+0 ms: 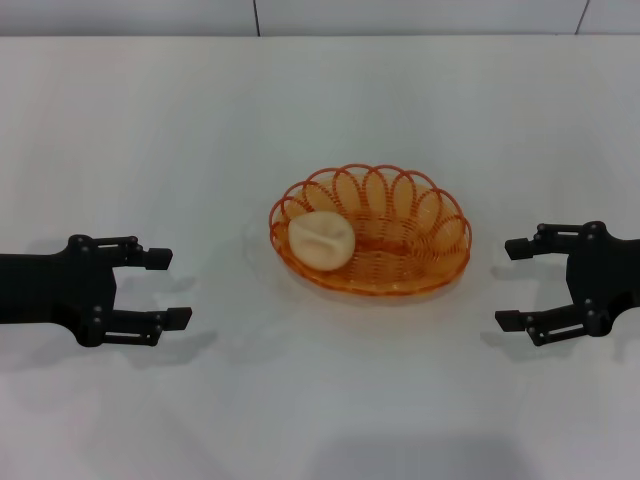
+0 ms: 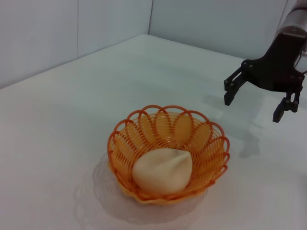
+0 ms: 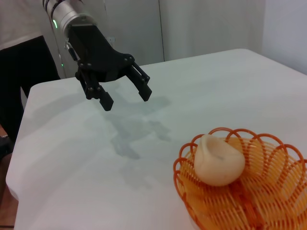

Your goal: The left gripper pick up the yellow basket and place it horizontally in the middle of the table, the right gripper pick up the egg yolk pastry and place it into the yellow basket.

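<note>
The yellow basket (image 1: 371, 231) sits lengthwise across the middle of the table (image 1: 320, 400), upright on its base. The egg yolk pastry (image 1: 321, 240) lies inside it, at the end nearer the robot's left side, leaning against the looped wall. The left gripper (image 1: 168, 289) and the right gripper (image 1: 510, 284) hover low at either side, well apart from the basket, both with fingers spread and holding nothing.

Light: bright, even, from overhead.
Shadows: soft, faint smudges on the table (image 1: 320, 420) beneath the left gripper (image 1: 170, 288) and right gripper (image 1: 512, 284).
Glare: mild.
Focus: slightly soft.
</note>
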You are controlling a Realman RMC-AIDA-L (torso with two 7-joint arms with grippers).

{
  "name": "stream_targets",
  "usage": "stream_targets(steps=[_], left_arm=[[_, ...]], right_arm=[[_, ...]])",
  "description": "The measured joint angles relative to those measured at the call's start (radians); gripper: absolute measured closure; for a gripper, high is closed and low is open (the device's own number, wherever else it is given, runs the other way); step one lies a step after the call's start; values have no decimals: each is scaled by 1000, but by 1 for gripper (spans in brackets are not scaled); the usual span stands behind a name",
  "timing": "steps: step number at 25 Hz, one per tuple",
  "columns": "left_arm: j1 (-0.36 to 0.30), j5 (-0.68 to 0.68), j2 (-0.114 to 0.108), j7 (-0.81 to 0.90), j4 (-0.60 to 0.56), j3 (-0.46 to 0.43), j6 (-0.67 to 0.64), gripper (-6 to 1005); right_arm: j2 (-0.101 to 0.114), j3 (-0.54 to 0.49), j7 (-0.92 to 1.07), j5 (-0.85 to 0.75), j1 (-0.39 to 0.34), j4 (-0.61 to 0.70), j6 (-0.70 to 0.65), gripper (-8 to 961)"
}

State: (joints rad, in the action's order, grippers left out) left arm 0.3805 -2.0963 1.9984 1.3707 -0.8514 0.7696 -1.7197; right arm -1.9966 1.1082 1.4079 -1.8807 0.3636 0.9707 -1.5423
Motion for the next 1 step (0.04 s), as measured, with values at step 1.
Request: stream_targets(steps=[1], left_arm=[[0, 0, 0, 0, 0, 0, 0, 200]], right_arm=[[0, 0, 0, 0, 0, 0, 0, 67]])
